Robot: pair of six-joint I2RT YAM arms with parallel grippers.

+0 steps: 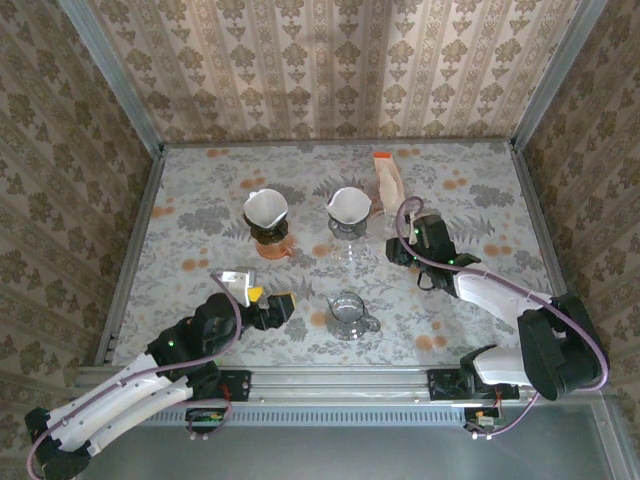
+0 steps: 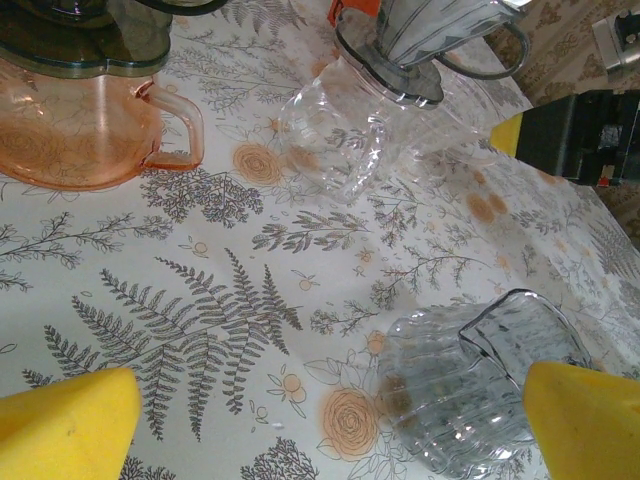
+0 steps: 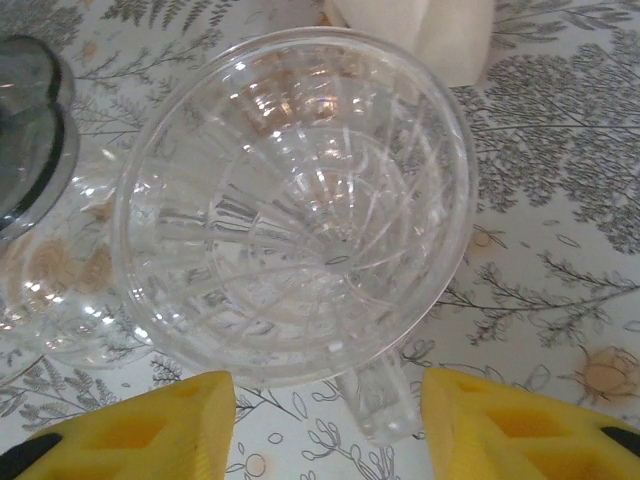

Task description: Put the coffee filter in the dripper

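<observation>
A clear cut-glass dripper (image 3: 300, 200) stands empty on the table, its handle (image 3: 385, 400) pointing back between my right gripper's yellow fingers. The right gripper (image 3: 325, 400) (image 1: 403, 243) is open, with a gap on each side of the handle. A stack of cream coffee filters (image 3: 420, 30) in an orange-topped pack (image 1: 388, 185) stands just beyond the dripper. My left gripper (image 2: 330, 425) (image 1: 272, 306) hangs wide open over the tablecloth near the front left, holding nothing.
A grey ribbed glass carafe (image 2: 470, 390) (image 1: 347, 313) sits just right of the left gripper. Behind stand an orange carafe (image 1: 271, 245) and a clear carafe (image 1: 348, 245), each topped by a dripper lined with a white filter. Walls close in the table.
</observation>
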